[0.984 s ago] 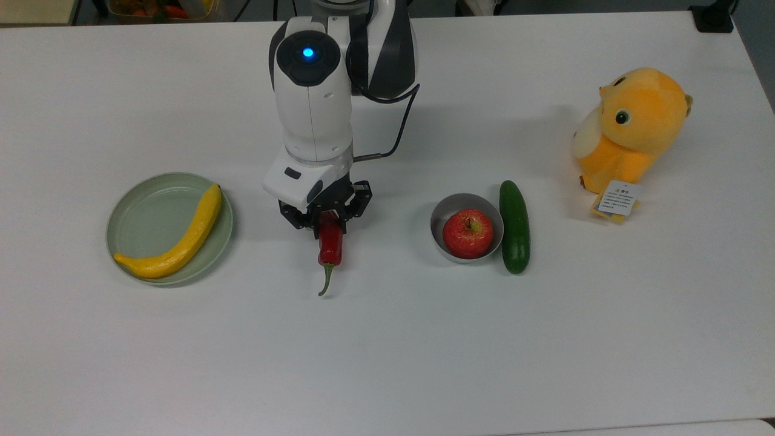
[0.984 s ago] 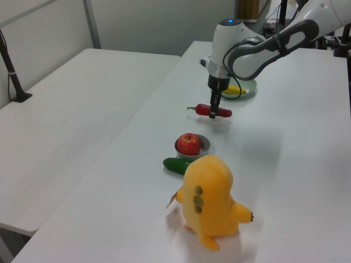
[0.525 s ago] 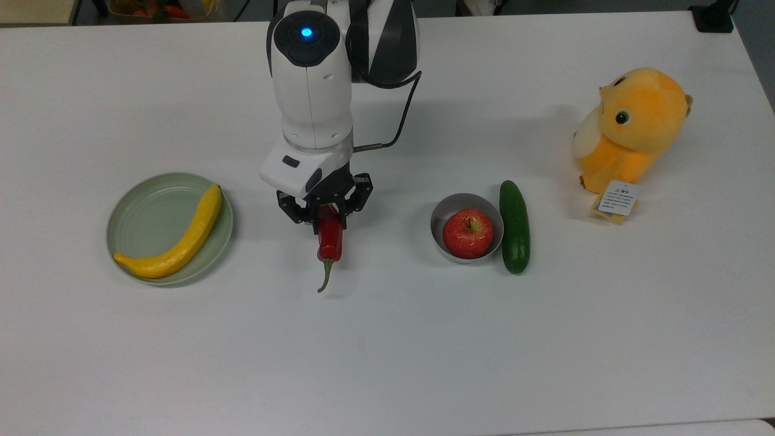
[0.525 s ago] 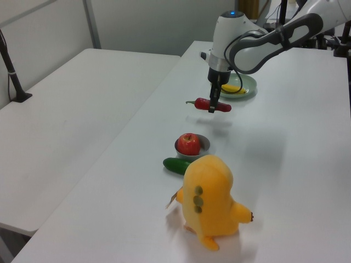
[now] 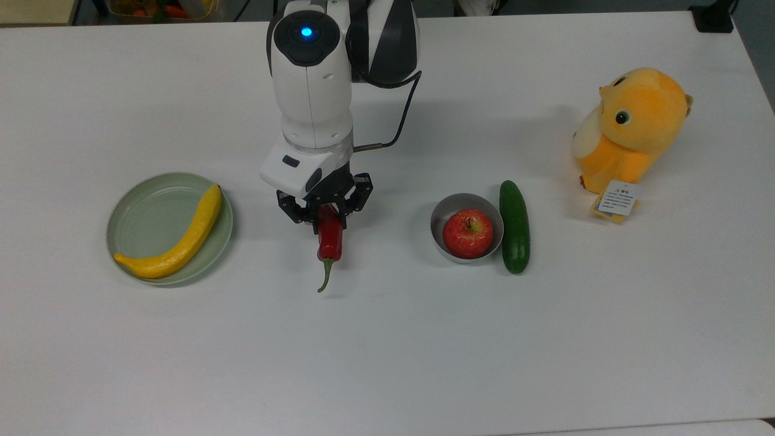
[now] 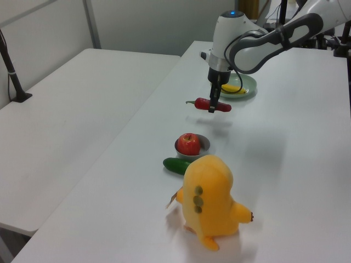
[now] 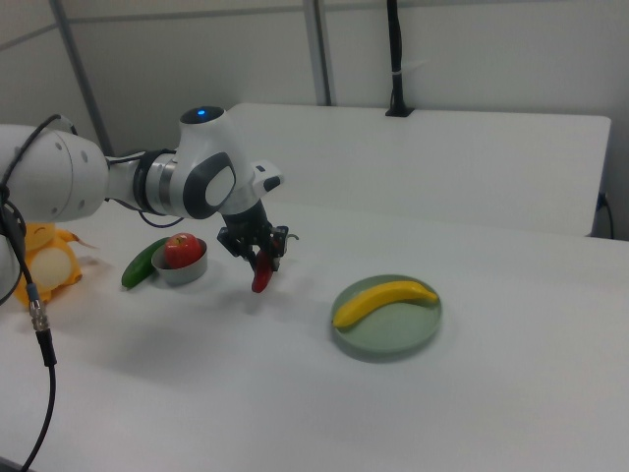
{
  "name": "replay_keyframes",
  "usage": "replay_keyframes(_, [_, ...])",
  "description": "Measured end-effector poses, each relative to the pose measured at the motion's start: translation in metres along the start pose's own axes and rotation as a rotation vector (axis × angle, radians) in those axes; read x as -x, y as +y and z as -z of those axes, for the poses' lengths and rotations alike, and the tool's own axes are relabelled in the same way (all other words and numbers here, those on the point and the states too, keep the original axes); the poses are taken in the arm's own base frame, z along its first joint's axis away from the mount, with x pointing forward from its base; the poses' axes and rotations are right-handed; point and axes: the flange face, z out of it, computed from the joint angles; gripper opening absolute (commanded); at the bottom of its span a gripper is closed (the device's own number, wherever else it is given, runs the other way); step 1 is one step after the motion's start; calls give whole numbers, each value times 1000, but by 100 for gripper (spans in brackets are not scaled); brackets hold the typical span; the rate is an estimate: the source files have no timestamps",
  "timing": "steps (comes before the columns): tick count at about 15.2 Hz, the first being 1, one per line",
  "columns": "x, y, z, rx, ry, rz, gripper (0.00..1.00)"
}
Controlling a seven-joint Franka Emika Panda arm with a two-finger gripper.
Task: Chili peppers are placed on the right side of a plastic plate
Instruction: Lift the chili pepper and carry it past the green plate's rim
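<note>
On the white desk (image 5: 387, 351), the plate (image 5: 142, 215) already carries a banana (image 5: 181, 239), so a careless release risks the chili (image 5: 330, 239) rolling onto the rim or landing too far away. The arm reaches down mid-desk, its gripper (image 5: 327, 219) clamped on the chili, held clear of the surface, stem toward the top view's bottom edge.

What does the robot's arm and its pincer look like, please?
The arm has glossy white rounded shells with dark grey joint bands. A blue light glows on a round black cap. A thin black cable loops beside the wrist. The pincer is black.
</note>
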Motion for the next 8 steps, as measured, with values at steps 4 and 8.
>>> replay_keyframes(4, [0, 9, 19, 4, 3, -12, 0])
replay_keyframes(8, [2, 46, 63, 27, 47, -63, 0])
